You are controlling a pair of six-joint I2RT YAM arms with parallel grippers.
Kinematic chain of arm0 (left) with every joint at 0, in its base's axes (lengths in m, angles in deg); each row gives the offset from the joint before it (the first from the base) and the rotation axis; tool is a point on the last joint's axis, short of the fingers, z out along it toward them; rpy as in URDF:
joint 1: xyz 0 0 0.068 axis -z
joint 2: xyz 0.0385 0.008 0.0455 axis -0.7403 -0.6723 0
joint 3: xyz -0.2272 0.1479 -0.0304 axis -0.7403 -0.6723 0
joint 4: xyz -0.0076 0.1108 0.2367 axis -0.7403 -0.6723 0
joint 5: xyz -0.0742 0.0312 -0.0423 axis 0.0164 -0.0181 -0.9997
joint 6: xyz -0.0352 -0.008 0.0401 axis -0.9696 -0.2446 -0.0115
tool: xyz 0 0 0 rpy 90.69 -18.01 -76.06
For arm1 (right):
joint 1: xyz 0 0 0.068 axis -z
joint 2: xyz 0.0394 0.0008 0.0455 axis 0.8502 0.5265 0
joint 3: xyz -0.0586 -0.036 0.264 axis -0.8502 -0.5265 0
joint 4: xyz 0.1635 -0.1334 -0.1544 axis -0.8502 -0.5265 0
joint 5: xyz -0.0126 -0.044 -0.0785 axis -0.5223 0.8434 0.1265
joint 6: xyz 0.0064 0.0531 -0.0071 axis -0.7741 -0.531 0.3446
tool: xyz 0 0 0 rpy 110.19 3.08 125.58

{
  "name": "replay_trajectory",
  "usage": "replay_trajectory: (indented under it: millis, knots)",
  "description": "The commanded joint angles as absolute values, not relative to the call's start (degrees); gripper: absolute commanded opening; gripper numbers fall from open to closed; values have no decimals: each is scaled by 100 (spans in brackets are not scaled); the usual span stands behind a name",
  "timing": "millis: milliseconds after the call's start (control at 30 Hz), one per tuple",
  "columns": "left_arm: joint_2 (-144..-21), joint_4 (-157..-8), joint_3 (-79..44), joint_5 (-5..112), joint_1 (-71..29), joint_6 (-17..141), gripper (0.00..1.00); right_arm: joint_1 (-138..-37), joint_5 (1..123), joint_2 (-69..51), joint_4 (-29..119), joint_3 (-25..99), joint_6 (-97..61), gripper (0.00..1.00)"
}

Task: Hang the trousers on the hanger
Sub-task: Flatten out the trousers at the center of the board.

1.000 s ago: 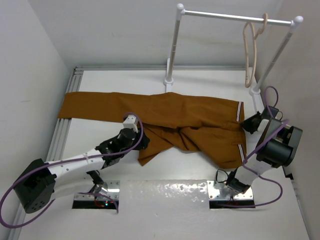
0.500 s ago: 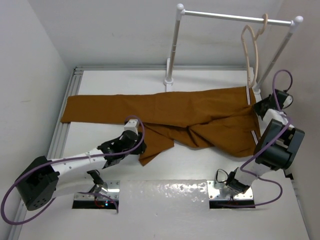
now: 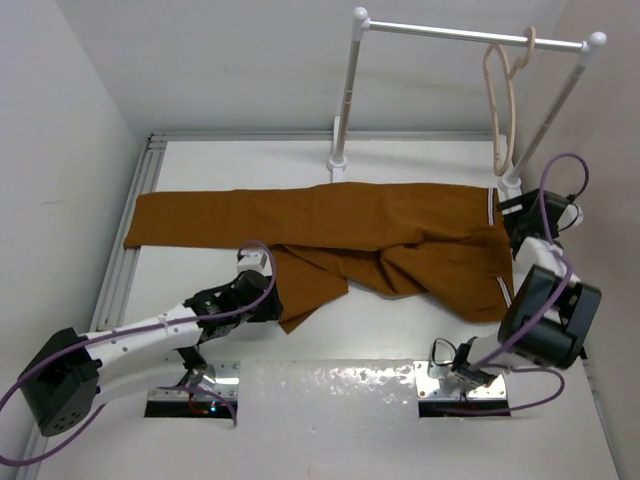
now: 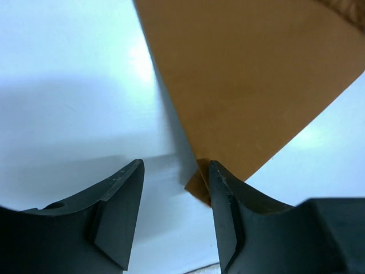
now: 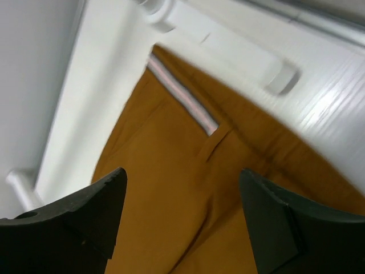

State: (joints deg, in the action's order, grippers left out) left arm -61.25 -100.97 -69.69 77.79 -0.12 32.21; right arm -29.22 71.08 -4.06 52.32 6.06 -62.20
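Trousers (image 3: 350, 215): smooth rust-brown cloth, perhaps creased centrally

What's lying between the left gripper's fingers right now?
Mostly bare table, plus the trousers' corner beside one of the fingers; the left wrist view shows it.

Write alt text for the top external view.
Rust-brown trousers lie spread across a white table, with the open left gripper at a folded near corner and the open right gripper over the white-striped end. A pale hanger hangs empty on the white rail behind.
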Motion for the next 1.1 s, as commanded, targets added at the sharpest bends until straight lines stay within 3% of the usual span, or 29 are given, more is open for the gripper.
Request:
replay_trajectory:
  millis: [0, 267, 367, 400, 433, 467, 567, 667, 833, 967, 1067]
  knots:
    - [-6102, -10096, -7049, 7299, 76, 3122, 47, -3204, 7213, -1363, 5895, 128, -6570, 77]
    - [-6243, -9332, -7111, 6534, 252, 3210, 46, -3757, 6792, -2561, 5851, -751, -6200, 75]
    - [-6479, -9225, -6988, 6568, 261, 3253, 42, -4117, 6686, -2903, 5703, -1015, -6051, 67]
    - [-6567, -9277, -6866, 6777, 261, 3271, 34, -4223, 6695, -3000, 5667, -1233, -6033, 63]
    - [-6681, -9374, -6760, 6858, 261, 3289, 5, -4250, 6521, -3201, 5658, -1357, -6016, 53]
    - [-6700, -9731, -6611, 6946, 261, 3524, 0, -4250, 6415, -3290, 5623, -1463, -5981, 35]
    - [-6455, -11152, -5672, 7893, 261, 3754, 0, -4294, 6142, -3554, 5316, -1771, -5823, 11]
    - [-5683, -12087, -4723, 8596, 269, 3650, 0, -4294, 6079, -3765, 5106, -2043, -5735, 10]
    - [-5443, -14065, -2783, 9336, 269, 3701, 0, -4294, 6133, -3898, 4850, -1974, -5577, 14]
    - [-5724, -15706, -1953, 9863, 269, 3606, 0, -4294, 5984, -3941, 4691, -1807, -5541, 18]
    - [-5428, -16063, -1539, 10277, 217, 3718, 0, -4294, 5703, -3915, 4639, -1675, -5506, 21]
